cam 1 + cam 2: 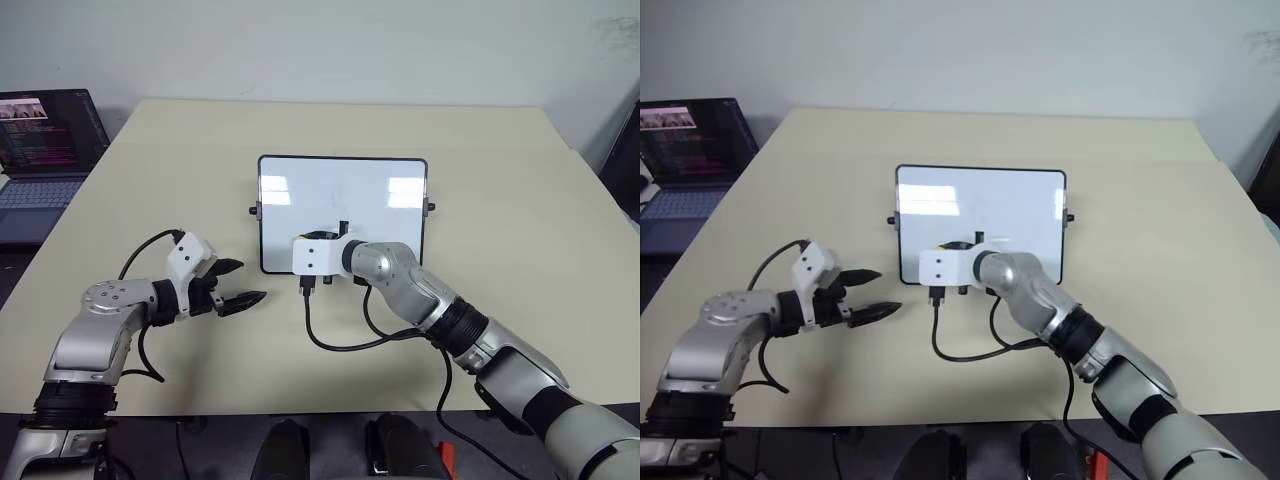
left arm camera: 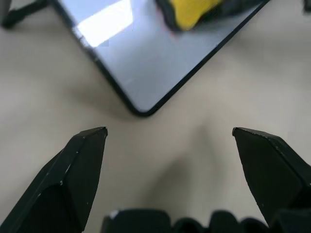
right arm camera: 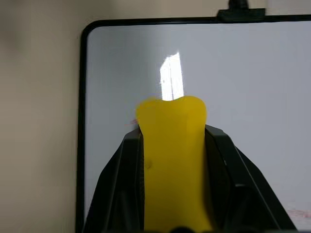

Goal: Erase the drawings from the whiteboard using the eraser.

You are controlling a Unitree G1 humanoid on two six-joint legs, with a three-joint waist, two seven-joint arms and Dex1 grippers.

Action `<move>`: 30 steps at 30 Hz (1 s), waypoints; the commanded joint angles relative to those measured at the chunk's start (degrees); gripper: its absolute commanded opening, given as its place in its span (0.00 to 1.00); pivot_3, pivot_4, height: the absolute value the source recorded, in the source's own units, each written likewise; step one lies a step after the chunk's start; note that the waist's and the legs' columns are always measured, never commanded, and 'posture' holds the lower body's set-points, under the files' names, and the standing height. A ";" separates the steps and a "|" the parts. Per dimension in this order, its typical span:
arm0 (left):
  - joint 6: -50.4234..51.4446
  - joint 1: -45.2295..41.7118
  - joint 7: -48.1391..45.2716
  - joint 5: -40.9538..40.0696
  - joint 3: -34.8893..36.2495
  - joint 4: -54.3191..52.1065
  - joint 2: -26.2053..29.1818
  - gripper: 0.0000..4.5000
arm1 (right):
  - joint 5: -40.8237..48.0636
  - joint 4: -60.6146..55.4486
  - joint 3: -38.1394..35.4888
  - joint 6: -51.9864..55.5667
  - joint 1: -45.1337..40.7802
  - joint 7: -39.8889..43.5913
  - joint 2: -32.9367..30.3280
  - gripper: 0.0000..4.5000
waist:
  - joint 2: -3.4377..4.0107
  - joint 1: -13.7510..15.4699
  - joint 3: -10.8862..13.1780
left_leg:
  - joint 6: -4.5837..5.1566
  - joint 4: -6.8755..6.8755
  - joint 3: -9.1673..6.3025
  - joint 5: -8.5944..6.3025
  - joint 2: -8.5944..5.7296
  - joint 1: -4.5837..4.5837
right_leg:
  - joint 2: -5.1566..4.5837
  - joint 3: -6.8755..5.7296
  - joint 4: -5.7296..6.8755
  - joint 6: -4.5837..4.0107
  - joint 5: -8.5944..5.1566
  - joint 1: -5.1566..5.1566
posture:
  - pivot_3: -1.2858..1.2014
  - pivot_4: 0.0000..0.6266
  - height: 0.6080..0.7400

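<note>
The right gripper (image 3: 172, 145) is clamped tight on the yellow eraser (image 3: 172, 160), poised over the near part of the whiteboard (image 1: 342, 195) where faint red drawings (image 3: 297, 212) remain beside it, while the left gripper (image 1: 236, 284), jaws spread wide and empty, sits just off the board's near corner.

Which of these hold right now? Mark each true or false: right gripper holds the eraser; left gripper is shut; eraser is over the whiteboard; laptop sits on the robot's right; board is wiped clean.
1. The right gripper holds the eraser: true.
2. The left gripper is shut: false, it is open and holds nothing.
3. The eraser is over the whiteboard: true.
4. The laptop sits on the robot's right: false, on its left.
5. The board is clean: false, faint red marks remain.
</note>
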 commanded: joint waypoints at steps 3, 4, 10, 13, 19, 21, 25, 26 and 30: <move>-1.26 -0.65 -0.53 -0.72 0.61 -0.92 -0.08 1.00 | -1.75 1.23 -4.03 -1.54 -1.82 -4.05 1.41 0.29 | 0.00 -0.05 0.00 | 0.00 0.06 -0.03 0.00 0.02 0.06 | 0.03 -0.01 0.18 -0.01 0.00 0.00 | 0.52 0.24 1.00; -1.45 -0.63 -0.58 -0.58 0.53 -0.68 -0.10 1.00 | -1.87 1.62 -4.76 -2.03 -2.44 -5.06 1.94 0.29 | 0.00 -0.06 0.00 | 0.00 0.08 -0.02 0.01 0.02 0.07 | 0.04 -0.01 0.25 -0.01 -0.01 -0.01 | 0.52 0.24 1.00; -2.03 -0.62 -0.99 -0.26 -0.24 -0.13 -0.52 1.00 | -2.93 4.59 -3.30 -2.97 -2.84 -2.62 4.32 0.29 | 0.00 -0.07 0.00 | 0.00 0.12 -0.01 0.01 0.00 0.09 | 0.04 0.03 0.34 -0.01 -0.01 -0.03 | 0.52 0.24 1.00; -2.30 -0.85 -1.18 -0.28 -0.49 -0.24 -0.80 1.00 | -4.26 5.49 -0.43 -2.95 -1.32 1.36 4.00 0.29 | 0.00 -0.08 0.00 | 0.00 0.12 0.00 0.01 0.01 0.08 | 0.04 0.03 0.32 -0.01 -0.01 -0.03 | 0.52 0.24 1.00; -2.37 -0.53 -1.30 -0.18 -0.46 -0.48 -0.73 1.00 | -6.43 7.37 -1.98 -4.29 -2.78 -3.04 4.68 0.29 | 0.00 -0.08 0.00 | 0.00 0.17 -0.01 0.01 -0.01 0.11 | 0.02 0.04 0.42 -0.01 -0.01 -0.02 | 0.52 0.24 1.00; -2.22 -0.38 -1.34 -0.22 -0.40 -0.65 -0.68 1.00 | -6.50 8.13 -3.31 -5.00 -4.34 -5.32 5.08 0.29 | 0.00 -0.08 0.00 | 0.00 0.18 -0.02 0.02 -0.01 0.16 | 0.02 0.03 0.55 -0.01 -0.01 -0.02 | 0.52 0.24 1.00; -2.00 0.09 -1.24 -0.33 -0.21 -1.23 -0.61 1.00 | -6.72 8.67 -3.43 -5.81 -4.50 -4.83 4.83 0.29 | 0.00 -0.06 0.00 | -0.01 0.20 -0.03 0.03 -0.01 0.19 | 0.03 0.03 0.69 -0.02 -0.01 -0.05 | 0.52 0.24 1.00; -1.95 0.20 -1.17 -0.37 -0.13 -1.33 -0.62 1.00 | -7.03 8.75 -2.40 -5.70 -3.50 -2.84 4.27 0.29 | -0.01 -0.06 0.00 | -0.01 0.19 -0.02 0.03 -0.02 0.19 | 0.03 0.04 0.68 -0.02 -0.01 -0.05 | 0.52 0.24 1.00; -1.99 0.49 -1.11 -0.37 -0.04 -1.51 -0.52 1.00 | -8.41 7.81 0.31 -5.52 0.14 2.65 2.30 0.29 | -0.01 -0.08 -0.01 | 0.00 0.16 0.00 0.03 -0.01 0.18 | 0.03 0.06 0.57 -0.03 -0.02 -0.04 | 0.52 0.24 1.00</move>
